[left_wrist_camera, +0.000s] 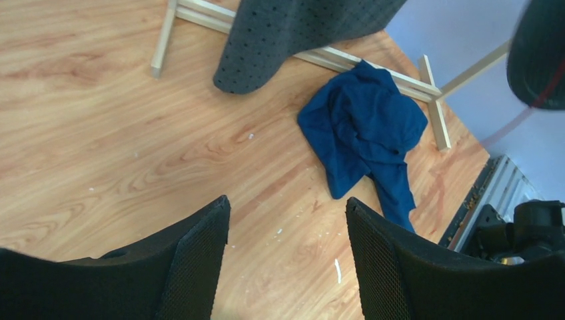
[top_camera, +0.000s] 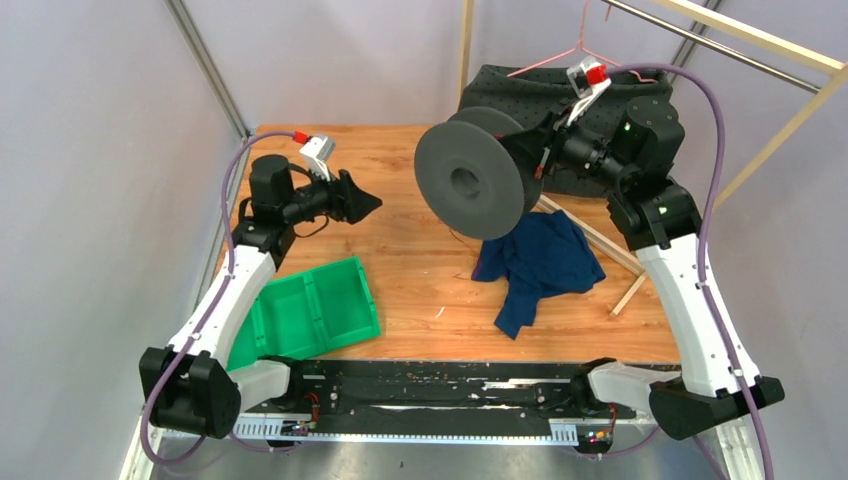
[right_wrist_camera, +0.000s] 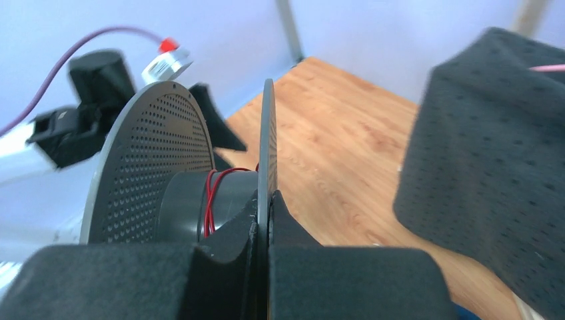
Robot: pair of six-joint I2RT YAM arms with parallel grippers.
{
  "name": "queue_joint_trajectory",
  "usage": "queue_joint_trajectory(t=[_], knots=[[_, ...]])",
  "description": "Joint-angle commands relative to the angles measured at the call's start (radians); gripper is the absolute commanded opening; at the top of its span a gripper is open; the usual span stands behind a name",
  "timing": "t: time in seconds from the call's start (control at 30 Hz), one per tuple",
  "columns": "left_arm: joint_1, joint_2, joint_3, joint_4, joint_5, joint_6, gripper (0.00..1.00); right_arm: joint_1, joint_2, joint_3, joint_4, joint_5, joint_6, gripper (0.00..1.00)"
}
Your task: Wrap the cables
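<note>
My right gripper (right_wrist_camera: pixel 268 200) is shut on the rim of one flange of a dark grey round spool (top_camera: pixel 470 180), holding it in the air above the table's back middle. A thin red cable (right_wrist_camera: pixel 210 200) is wound a few turns round the spool's hub. In the left wrist view the spool (left_wrist_camera: pixel 540 53) shows at the top right, and a thin red cable (left_wrist_camera: pixel 526 113) trails down from it. My left gripper (left_wrist_camera: pixel 286 203) stands open with nothing between its fingers. It hangs left of the spool (top_camera: pixel 365 203), pointing toward it.
A crumpled blue cloth (top_camera: pixel 540 260) lies on the wooden table below the spool. A green bin (top_camera: pixel 320 305) sits at the front left. A dark dotted cloth (top_camera: pixel 520 90) hangs at the back on a wooden rack (top_camera: pixel 600 240).
</note>
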Motion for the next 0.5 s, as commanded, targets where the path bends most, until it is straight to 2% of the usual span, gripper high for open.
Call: queue_joint_trajectory(t=[0.0,0.13,0.47], knots=[[-0.073,-0.029,-0.049,0.067,-0.080,-0.018,0.69,0.016,-0.001,0.066,-0.025,0.288,0.073,0.01],[-0.150,-0.008,-0.062,0.081,-0.157,-0.009,0.73,0.084,0.018,0.087,-0.007,0.477,0.064,0.01],[-0.195,0.052,-0.034,0.085,-0.144,-0.008,0.74,0.177,0.190,0.323,-0.144,0.771,0.104,0.01]])
